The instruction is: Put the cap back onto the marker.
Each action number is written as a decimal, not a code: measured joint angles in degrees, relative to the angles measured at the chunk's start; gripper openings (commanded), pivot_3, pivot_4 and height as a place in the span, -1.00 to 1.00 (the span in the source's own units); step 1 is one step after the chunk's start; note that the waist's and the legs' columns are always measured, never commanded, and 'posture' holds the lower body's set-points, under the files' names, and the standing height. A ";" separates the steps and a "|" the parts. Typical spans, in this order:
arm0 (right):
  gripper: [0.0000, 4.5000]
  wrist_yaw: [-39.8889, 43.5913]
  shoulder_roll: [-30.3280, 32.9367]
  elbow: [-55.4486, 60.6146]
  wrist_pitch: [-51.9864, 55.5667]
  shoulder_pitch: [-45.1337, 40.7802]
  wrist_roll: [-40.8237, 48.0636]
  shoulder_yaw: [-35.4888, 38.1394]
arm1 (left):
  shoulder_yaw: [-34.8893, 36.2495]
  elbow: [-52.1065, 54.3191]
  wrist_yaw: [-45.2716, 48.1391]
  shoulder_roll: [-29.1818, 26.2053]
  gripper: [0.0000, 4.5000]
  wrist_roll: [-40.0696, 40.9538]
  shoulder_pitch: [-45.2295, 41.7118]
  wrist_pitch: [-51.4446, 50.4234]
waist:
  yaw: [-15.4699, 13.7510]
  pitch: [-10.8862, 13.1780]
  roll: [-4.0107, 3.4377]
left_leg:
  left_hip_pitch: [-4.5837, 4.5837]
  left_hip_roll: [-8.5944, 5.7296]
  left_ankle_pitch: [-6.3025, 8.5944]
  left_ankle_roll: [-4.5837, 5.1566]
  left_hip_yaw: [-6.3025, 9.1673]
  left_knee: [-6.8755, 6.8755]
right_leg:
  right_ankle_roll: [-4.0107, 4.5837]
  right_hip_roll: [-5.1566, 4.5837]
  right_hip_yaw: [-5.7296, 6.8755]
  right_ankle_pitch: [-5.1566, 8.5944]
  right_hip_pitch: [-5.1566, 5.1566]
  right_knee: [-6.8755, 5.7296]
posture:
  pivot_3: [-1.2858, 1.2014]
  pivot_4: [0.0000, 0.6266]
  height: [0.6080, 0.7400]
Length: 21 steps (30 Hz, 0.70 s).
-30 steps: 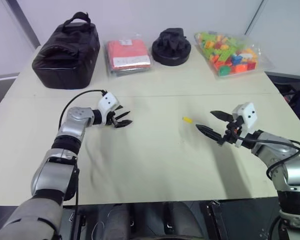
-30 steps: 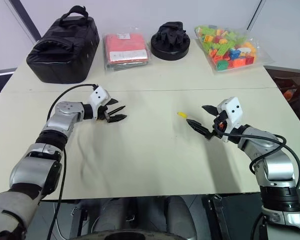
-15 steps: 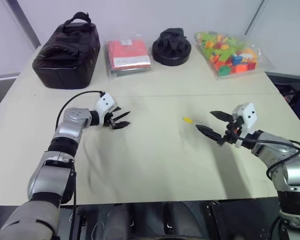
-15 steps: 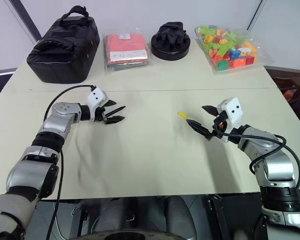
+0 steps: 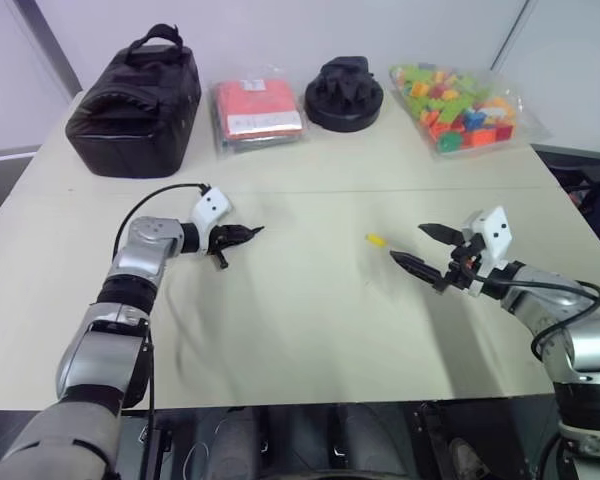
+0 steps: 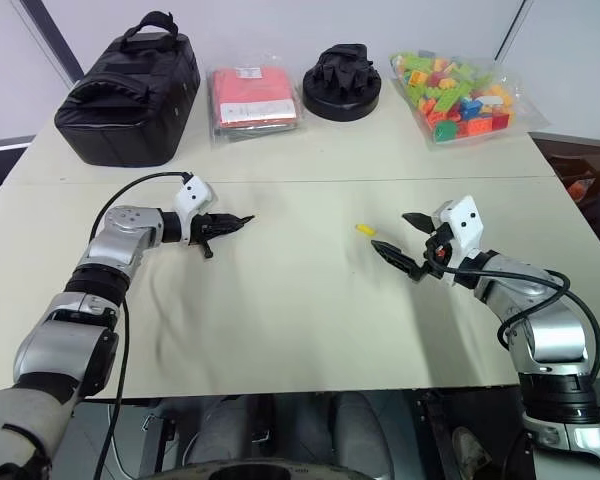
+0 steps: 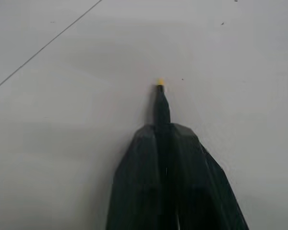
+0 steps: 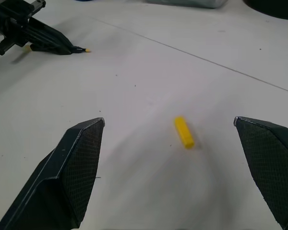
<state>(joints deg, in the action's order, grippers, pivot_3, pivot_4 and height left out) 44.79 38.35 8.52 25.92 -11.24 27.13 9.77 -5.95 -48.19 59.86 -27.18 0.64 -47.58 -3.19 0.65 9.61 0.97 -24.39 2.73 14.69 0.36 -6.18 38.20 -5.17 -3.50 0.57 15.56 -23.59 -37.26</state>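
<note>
The marker [image 7: 161, 103] is being gripped by the closed left tool [image 5: 242, 234], its yellow tip protruding in the left wrist view. The cap [image 8: 184, 132] is lying on the bench [image 5: 310, 330], framed by the open right tool [image 5: 420, 247]; being light, stiff and probably slippery, it is best pinched across its sides.

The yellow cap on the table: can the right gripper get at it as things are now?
Probably yes. The cap lies alone on the bare table, just ahead of the right gripper, whose jaws stand open toward it; nothing lies between them.
</note>
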 measured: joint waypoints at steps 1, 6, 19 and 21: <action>1.00 -0.04 0.00 0.00 0.00 0.07 0.00 0.01 | 0.00 0.00 0.05 0.00 -0.99 0.00 0.00 0.00 | -0.01 0.00 0.00 | 0.00 0.00 0.00 0.00 0.00 0.00 | 0.00 0.00 0.00 0.00 0.00 0.00 | 0.03 -0.52 1.00; 1.00 -0.45 0.00 0.00 -0.01 0.33 0.01 0.03 | -0.04 0.00 0.06 0.00 -0.99 -0.15 0.00 0.20 | -0.01 0.00 0.00 | 0.00 0.00 0.00 0.00 0.00 0.00 | 0.00 0.00 0.00 0.00 0.00 0.00 | 0.03 -0.52 1.00; 1.00 7.46 1.34 -24.31 -11.62 -11.56 -5.93 -2.45 | -0.87 -0.02 17.96 -1.50 -0.99 1.69 -17.90 5.47 | 0.18 -0.01 -0.02 | 0.01 -0.08 0.01 0.03 -0.15 0.05 | -0.03 0.03 -0.06 0.01 0.02 0.05 | 0.03 -0.52 1.00; 1.00 8.99 1.18 -29.12 -13.66 -14.02 -7.07 -3.01 | -2.17 -0.39 20.58 -1.01 -0.99 1.53 -18.24 6.67 | 0.41 -0.02 -0.05 | 0.02 -0.04 0.01 0.03 -0.16 0.02 | -0.03 0.10 -0.08 0.01 -0.02 0.03 | 0.03 -0.52 1.00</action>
<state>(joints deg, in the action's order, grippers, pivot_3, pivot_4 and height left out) 53.78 39.53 -20.60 12.26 -25.26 20.06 6.76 -8.12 -48.58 80.44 -28.18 2.17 -65.82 3.48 1.07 9.59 0.92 -24.36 2.69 14.70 0.39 -6.34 38.22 -5.19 -3.40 0.49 15.57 -23.61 -37.23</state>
